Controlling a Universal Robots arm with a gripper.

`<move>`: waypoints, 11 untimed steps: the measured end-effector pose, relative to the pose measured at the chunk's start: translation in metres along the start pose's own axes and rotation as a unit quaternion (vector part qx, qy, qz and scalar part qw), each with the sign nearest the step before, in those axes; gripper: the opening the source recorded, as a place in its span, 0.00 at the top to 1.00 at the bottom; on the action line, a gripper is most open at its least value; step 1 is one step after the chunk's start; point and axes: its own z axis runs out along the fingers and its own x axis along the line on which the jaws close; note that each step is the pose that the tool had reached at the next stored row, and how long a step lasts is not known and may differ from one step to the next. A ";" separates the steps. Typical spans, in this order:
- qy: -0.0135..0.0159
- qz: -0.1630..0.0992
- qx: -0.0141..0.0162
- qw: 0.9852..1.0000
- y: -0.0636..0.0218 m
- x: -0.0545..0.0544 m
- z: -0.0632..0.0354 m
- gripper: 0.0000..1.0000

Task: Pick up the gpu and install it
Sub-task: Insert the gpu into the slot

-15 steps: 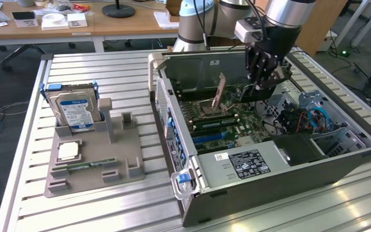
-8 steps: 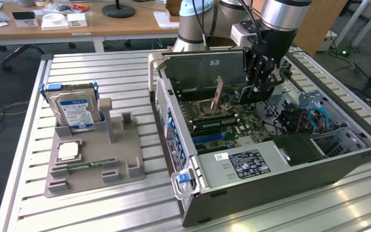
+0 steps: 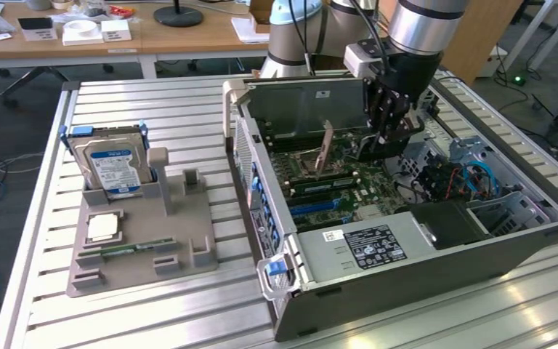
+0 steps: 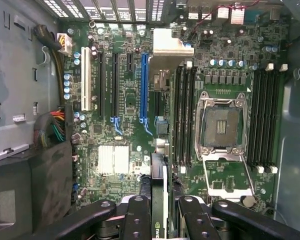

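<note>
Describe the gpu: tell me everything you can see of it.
The gpu shows edge-on in the wrist view: a thin card with a pale edge and a green mark, upright, clamped between the fingers of the gripper, over the motherboard inside the open computer case. Whether it touches the board cannot be told.

Only part of "NVIDIA" legible, on the gpu's edge; print on hard drive label [image 3: 113, 171] and power supply label [image 3: 373, 246] too small.

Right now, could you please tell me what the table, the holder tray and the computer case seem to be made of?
Table: probably bare aluminium, brushed; silvery ribbed slats with soft glare.
Holder tray: likely plastic, matte grey-beige; blocky moulded pockets, no shine.
Computer case: seemingly sheet metal, dark grey painted outside; thin folded walls, perforated panel.
</note>
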 end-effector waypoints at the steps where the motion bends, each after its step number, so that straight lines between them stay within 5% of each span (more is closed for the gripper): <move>1: 0.000 0.000 0.000 1.000 0.0003 0.000 0.0003 0.74; 11: 0.000 0.001 0.000 1.000 0.0030 0.005 0.0027 0.74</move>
